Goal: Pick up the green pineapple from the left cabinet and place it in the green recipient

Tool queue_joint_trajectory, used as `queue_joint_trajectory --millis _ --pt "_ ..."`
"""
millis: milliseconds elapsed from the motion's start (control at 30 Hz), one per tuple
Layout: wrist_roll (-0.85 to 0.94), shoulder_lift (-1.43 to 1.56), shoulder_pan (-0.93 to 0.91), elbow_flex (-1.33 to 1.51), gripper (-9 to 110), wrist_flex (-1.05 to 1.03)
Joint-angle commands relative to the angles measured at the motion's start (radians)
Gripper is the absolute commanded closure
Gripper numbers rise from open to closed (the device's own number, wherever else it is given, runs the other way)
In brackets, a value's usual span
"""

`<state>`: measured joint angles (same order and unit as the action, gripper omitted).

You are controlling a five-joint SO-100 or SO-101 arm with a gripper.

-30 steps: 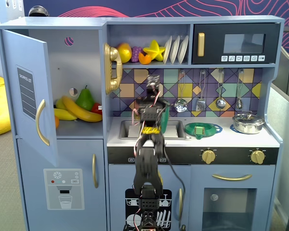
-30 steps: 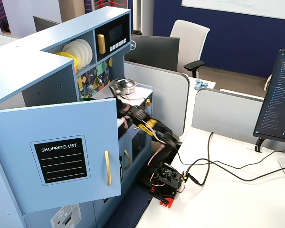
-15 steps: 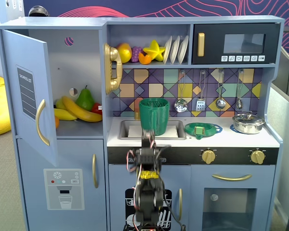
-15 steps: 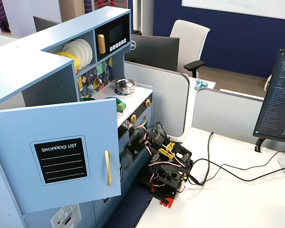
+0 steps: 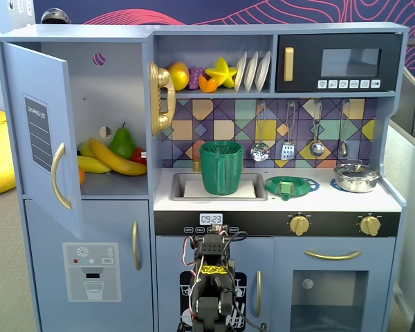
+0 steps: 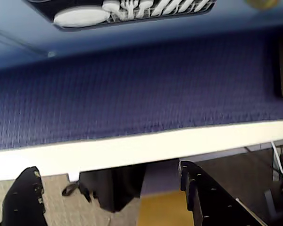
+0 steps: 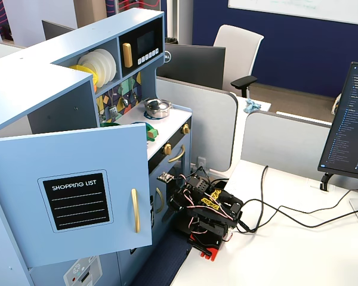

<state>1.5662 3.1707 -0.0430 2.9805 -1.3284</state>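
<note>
The gripper (image 6: pixel 108 197) hangs low in front of the toy kitchen, fingers spread and empty. The pineapple is hidden from every view (the open cabinet (image 5: pixel 111 104) shows a banana and a pear); the jug (image 5: pixel 221 167) stands in the sink.

Sat folded low and compact, arm (image 7: pixel 206 208) tucked back over its base. Gripper (image 6: pixel 108 188) pointed away from the wrist camera, two dark fingers (image 6: pixel 23 197) spread apart in the wrist view, gripping nothing between them.
</note>
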Motion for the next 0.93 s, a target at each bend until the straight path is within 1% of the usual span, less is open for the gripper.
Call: queue_joint_trajectory --millis 0,33,67,233,300,367,467,633,900 --pt "-0.002 0.006 -0.012 0.015 93 -0.048" --pt "-0.018 0.006 -0.009 0.015 100 -0.049" --pt "-0.021 0.006 -0.008 0.015 101 -0.054" --pt "-0.015 0.008 0.025 0.015 101 -0.107" --pt "0.074 0.008 0.067 0.015 100 -0.184" --pt "0.023 0.008 0.092 0.015 98 -0.196" --pt "-0.037 0.008 0.072 0.015 95 -0.204" --pt "-0.054 0.008 0.020 0.015 95 -0.204" --pt "-0.054 0.008 0.017 0.015 95 -0.204"
